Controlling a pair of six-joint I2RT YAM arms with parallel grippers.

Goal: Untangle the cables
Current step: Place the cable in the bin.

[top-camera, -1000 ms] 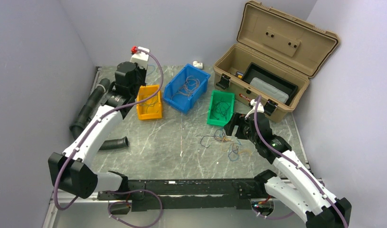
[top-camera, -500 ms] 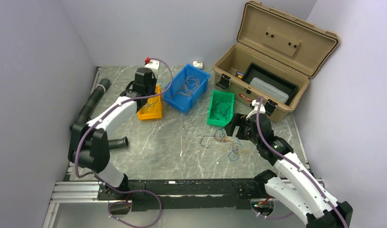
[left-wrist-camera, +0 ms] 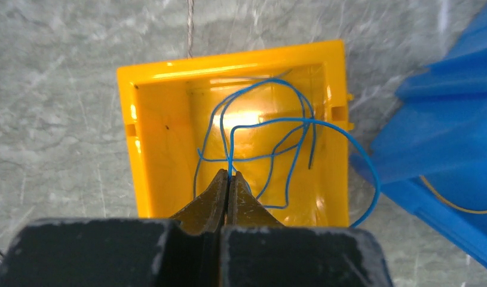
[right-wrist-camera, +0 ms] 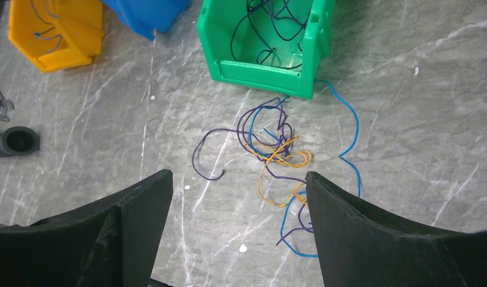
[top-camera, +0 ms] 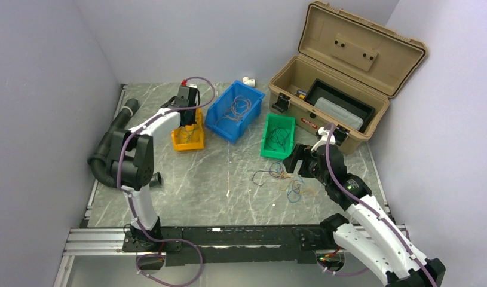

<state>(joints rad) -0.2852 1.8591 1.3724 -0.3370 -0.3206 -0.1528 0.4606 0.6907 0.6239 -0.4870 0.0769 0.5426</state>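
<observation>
The left tool [left-wrist-camera: 230, 177] pinches a blue cable [left-wrist-camera: 270, 121] whose loops lie in the yellow bin [left-wrist-camera: 163, 149], one spilling over the rim. The blue bin [top-camera: 253, 118] holds mostly orange strands, the green bin [right-wrist-camera: 259, 70] dark ones. The right tool [right-wrist-camera: 236, 179], spread wide, hangs over the tangled cables [right-wrist-camera: 276, 152] on the worktop [right-wrist-camera: 408, 119], just beside the green bin.
</observation>
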